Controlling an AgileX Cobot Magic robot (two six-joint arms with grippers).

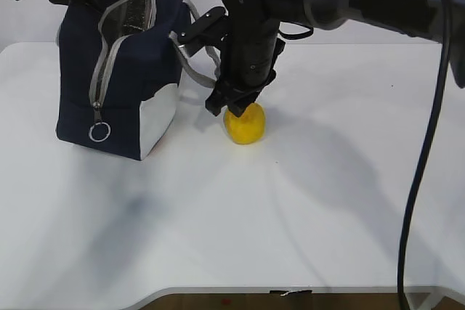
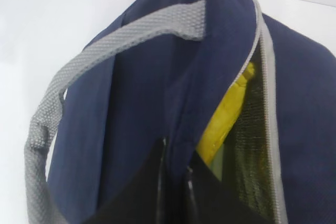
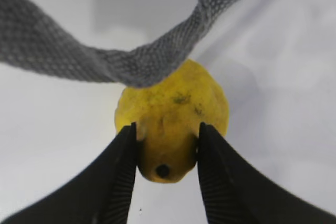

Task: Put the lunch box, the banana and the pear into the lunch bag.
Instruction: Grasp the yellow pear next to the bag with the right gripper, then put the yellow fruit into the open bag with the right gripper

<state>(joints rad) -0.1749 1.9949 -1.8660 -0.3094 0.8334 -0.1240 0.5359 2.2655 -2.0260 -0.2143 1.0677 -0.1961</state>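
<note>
Two grippers: one at the pear, one at the bag.
Pear (image 1: pixel 245 124): on the white table (image 1: pixel 305 208), just right of the bag's white end panel, its dark stem hole facing the right wrist camera.
Right gripper (image 3: pixel 167 145): down over the pear from above, one black finger (image 3: pixel 122 171) on each side of the fruit — both pads touch the skin, so the jaws are closed onto the pear at about its width. The pear sits on the table, not lifted.
Strap (image 3: pixel 131 61): a grey handle of the bag hangs across the right wrist view, in front of the pear's far edge; contact with the fruit cannot be told.
Bag (image 1: pixel 120 63): navy, upright at the table's left rear, zipper open along the top, ring pull (image 1: pixel 99 132) hanging low on the near end.
Left gripper (image 2: pixel 173 187): at the bag's top edge, fingers pressed together on the navy fabric beside the opening — it holds the bag's mouth apart.
Banana (image 2: pixel 226 114): yellow, inside the bag, seen through the opening against the dark lining.
Lunch box: not made out in any view.
</note>
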